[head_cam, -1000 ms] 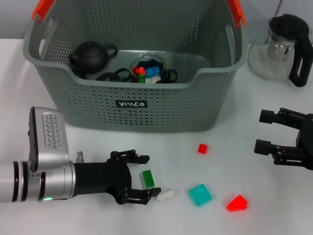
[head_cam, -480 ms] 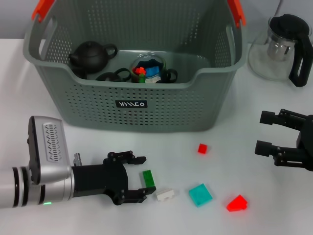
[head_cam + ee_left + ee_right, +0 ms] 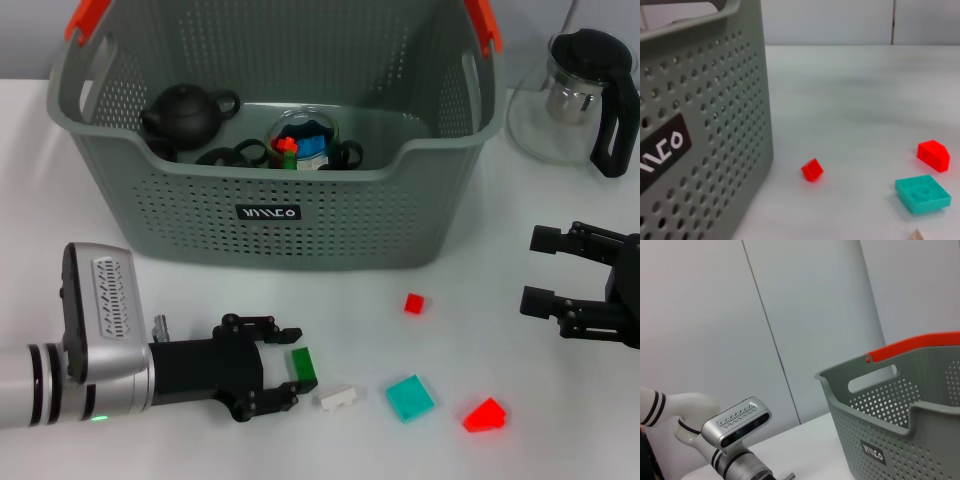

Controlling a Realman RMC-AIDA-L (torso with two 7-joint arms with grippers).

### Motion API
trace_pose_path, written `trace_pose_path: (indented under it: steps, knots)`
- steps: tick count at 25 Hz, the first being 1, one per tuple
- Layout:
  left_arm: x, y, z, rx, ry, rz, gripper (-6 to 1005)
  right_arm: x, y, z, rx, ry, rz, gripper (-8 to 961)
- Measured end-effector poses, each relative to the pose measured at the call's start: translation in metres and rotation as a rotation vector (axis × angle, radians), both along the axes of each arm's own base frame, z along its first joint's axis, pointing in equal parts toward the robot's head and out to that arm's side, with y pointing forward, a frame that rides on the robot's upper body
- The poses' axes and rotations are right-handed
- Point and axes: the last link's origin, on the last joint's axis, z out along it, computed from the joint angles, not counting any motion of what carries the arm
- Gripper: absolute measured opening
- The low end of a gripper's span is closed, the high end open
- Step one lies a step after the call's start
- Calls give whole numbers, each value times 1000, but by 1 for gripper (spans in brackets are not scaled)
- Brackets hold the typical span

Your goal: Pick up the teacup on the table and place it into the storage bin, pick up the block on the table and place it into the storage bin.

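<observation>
My left arm reaches in low from the left, its silver forearm lying nearly flat over the bench, the wrist straight. The left pincer points to my right with its black fingers spread apart, one nearer me and one farther off, gripping nothing. My right pincer waits at the right edge, aimed back toward the left, its fingers also parted and empty, one above the other.

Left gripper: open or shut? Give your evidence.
Open: the left gripper has its black fingers spread apart beside the green block, nothing held between them.
</observation>
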Motion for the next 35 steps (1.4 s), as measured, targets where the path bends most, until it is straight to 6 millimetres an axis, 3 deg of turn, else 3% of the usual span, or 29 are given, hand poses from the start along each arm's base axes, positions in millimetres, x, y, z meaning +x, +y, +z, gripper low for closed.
trace_pose_path:
  steps: [9,15,21,28,35]
  knots:
    - [1,3,1,12,-1,-2,394,0,-1,0,-1,2,-1,914]
    - [4,3,5,-8,-33,27,401,0,-1,0,-4,4,-4,915]
    - [19,0,42,-105,-209,93,408,0,0,2,-4,1,-5,915]
    - [47,-3,97,-173,-509,22,417,-1,1,2,-4,0,-1,915]
    - [76,21,135,-112,-753,12,425,-2,2,2,-4,0,0,915]
